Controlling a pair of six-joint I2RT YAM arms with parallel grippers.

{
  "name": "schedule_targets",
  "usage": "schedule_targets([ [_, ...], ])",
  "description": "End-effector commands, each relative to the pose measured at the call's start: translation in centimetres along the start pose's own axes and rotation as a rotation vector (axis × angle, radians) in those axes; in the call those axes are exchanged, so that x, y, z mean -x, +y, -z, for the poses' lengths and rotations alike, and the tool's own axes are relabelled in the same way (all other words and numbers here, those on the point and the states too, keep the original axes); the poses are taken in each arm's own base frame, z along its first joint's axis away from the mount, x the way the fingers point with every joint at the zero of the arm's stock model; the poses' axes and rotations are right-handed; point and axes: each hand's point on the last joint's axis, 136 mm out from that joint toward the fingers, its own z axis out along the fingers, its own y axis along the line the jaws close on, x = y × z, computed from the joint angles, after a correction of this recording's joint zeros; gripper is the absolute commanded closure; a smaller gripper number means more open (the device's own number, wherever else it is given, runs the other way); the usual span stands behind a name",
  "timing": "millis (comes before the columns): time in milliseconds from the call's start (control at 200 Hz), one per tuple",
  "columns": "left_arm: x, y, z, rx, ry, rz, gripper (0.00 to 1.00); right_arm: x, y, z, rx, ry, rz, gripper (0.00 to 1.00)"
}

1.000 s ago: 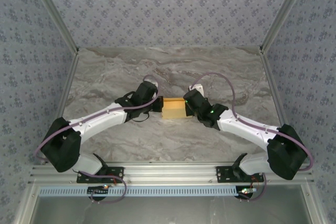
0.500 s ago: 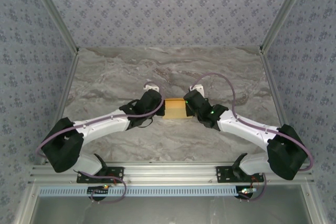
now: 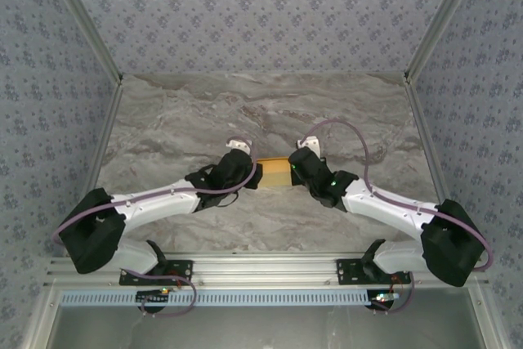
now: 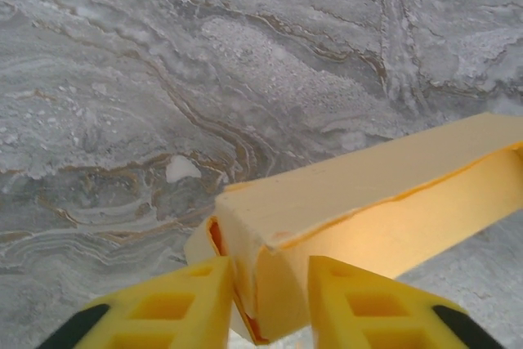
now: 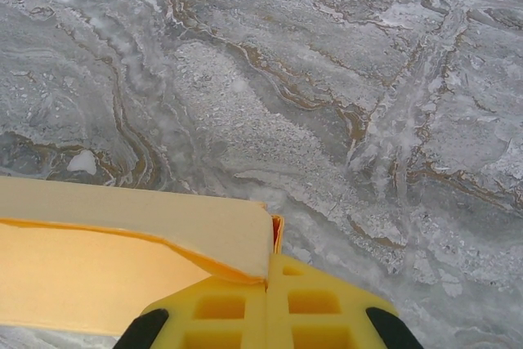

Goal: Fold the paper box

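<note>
Ends of the paper box under the jaws overhead; its length cropped in wrist views.

Thing: we see one box of thin yellow-orange cardboard.
Shape: a long, narrow rectangular block, already folded up.
Top: a pale yellow panel, with an orange line along its long edge above the side wall.
Left end: the flap is not flush, and we see an orange slit at the corner.
Pose: lengthwise left to right.
Place: mid-table; we cannot tell whether it rests there or is lifted.
</note>
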Motion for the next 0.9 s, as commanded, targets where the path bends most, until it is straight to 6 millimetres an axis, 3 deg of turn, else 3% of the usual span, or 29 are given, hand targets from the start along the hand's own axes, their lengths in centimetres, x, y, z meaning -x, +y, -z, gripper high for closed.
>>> schedule_targets([
  [0, -0.4, -0.7, 1.2, -0.046, 0.029, -0.025, 0.64, -2.0, -0.5, -0.3, -0.026, 0.045, 0.018, 0.95],
  [190, 0.1, -1.0, 3.1, -0.094, 0.014, -0.017, 0.50, -2.0, -0.4, -0.3, -0.035, 0.044, 0.023, 0.95],
  [430, 3.3, -0.7, 4.4, -0.163, -0.036, 0.070, 0.41, -1.8, -0.4, -0.2, -0.037, 0.040, 0.027, 0.95],
  [670, 5.6, 0.7, 2.1, -0.194, 0.001, 0.185, 0.38, -1.7, -0.3, -0.1, -0.036, 0.037, 0.030, 0.95],
  [894, 4.8, 1.8, -0.4, -0.161, 0.056, 0.195, 0.39, -1.6, -0.3, -0.1, -0.040, 0.035, 0.034, 0.95],
])
